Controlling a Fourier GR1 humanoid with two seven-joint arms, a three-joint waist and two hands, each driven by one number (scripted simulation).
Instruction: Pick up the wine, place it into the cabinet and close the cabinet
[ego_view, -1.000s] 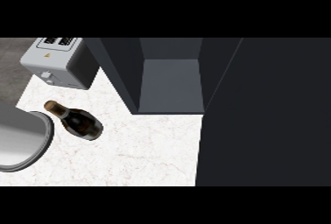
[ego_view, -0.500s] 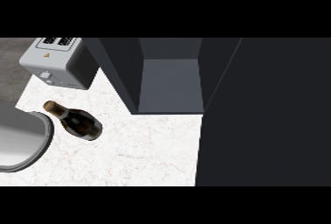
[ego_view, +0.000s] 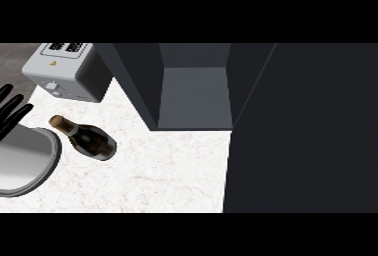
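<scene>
cabinet door (ego_view: 310, 130): biggest thing you'll see. Dark panel swung open, fills the view's right side from top to bottom.
cabinet (ego_view: 196, 95): open, top centre. Grey inner floor showing between dark side walls; you can see nothing on the part of that floor that shows.
counter (ego_view: 162, 170): white marble top, runs from the left edge over to the door panel.
basin (ego_view: 53, 150): round, grey, rimmed, cut off by the left edge. Can't tell you if it's a sink or a bowl.
toaster (ego_view: 63, 75): silver, top left, just beside the cabinet's left wall. Slots on top, knob on the face toward you.
wine (ego_view: 90, 140): your task item. Dark bottle standing upright on the counter, seen from above, neck and cap up-left in the view, base down-right. Sits between basin and cabinet, just beside the basin rim, below the toaster. Nothing is touching it.
left hand (ego_view: 10, 112): at the left edge, above the basin rim. Fingers straight and spread, grasping nothing. Near the bottle's cap but apart from it.
right hand: doesn't show anywhere.
</scene>
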